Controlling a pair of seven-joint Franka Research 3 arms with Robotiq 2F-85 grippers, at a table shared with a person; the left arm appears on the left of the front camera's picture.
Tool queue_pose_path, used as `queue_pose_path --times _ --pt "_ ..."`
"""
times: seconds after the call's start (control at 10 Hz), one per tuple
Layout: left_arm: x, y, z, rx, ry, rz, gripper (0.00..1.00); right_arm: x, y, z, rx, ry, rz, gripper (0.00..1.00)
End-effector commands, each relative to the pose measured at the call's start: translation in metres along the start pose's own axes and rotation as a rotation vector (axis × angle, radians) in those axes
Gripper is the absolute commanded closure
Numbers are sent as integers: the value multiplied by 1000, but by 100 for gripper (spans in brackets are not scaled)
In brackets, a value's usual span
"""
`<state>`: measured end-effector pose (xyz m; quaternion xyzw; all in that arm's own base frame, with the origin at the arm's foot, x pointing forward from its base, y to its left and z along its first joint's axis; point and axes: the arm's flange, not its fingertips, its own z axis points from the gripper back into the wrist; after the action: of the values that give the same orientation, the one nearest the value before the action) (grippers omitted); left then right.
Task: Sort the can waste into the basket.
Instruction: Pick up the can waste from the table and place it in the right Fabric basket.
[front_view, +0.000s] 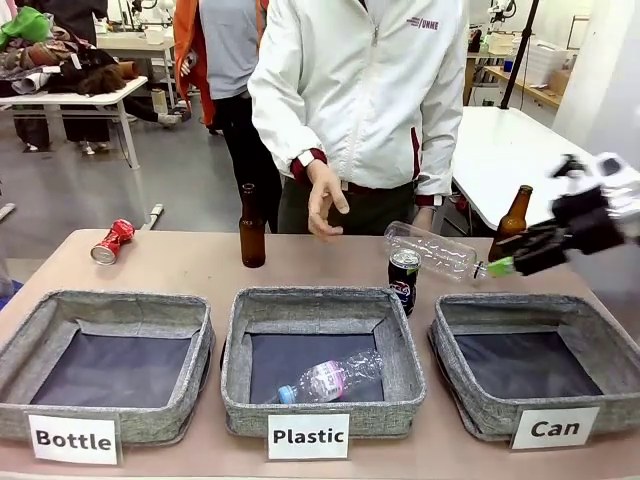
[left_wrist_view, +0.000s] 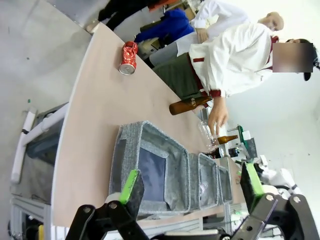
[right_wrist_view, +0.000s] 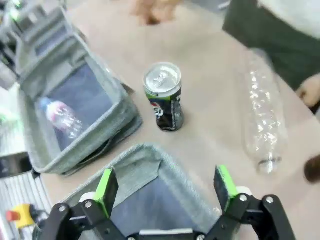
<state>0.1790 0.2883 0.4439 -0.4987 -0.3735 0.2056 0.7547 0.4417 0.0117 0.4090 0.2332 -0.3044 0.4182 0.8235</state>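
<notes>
Green-padded and spread wide, the right tool (right_wrist_view: 165, 189) grips nothing — it hangs above one corner of the "Can" basket (right_wrist_view: 135, 162), whose dark inner base shows between its fingers. Just past that corner the dark can (right_wrist_view: 164, 97) stands upright on the desk (front_view: 180, 265), apart from the basket's rim, behind the gap between this basket and the "Plastic" basket (front_view: 240, 340). Beside the can, on its other side, lies a clear plastic bottle (right_wrist_view: 262, 120); whether the person's hand near its end touches it I cannot tell. A brown bottle (front_view: 514, 220) stands upright behind the "Can" basket, close to the right tool.

Farther off, another clear bottle with a blue cap (front_view: 325, 380) lies inside the "Plastic" basket, and a second brown bottle (front_view: 252, 230) stands upright behind it. The person's other hand (front_view: 325, 200) hangs open over the desk's far edge.

At the left end the left tool (left_wrist_view: 190, 185) is likewise parted and holds nothing, facing along the row of baskets. The crushed red can (front_view: 111, 241) lies on its side at the far left of the desk, well apart from the "Can" basket — behind the "Bottle" basket (front_view: 195, 345).
</notes>
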Motion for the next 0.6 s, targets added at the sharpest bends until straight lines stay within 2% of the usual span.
queue_pose_path --times 0.0,0.2,0.3,0.4,0.5 --pt "1 -1 0 -21 -13 -23 0 20 -31 -27 -31 106 119 0" --pt "1 -1 0 -21 -13 -23 0 39 -36 -59 -1 193 267 0" --pt "1 -1 0 -21 -13 -23 0 45 -34 -62 3 241 268 0" --pt "1 -1 0 -21 -13 -23 0 52 -29 -49 25 352 118 0" --pt "1 -1 0 -21 -13 -23 0 39 -32 -65 19 212 234 0"
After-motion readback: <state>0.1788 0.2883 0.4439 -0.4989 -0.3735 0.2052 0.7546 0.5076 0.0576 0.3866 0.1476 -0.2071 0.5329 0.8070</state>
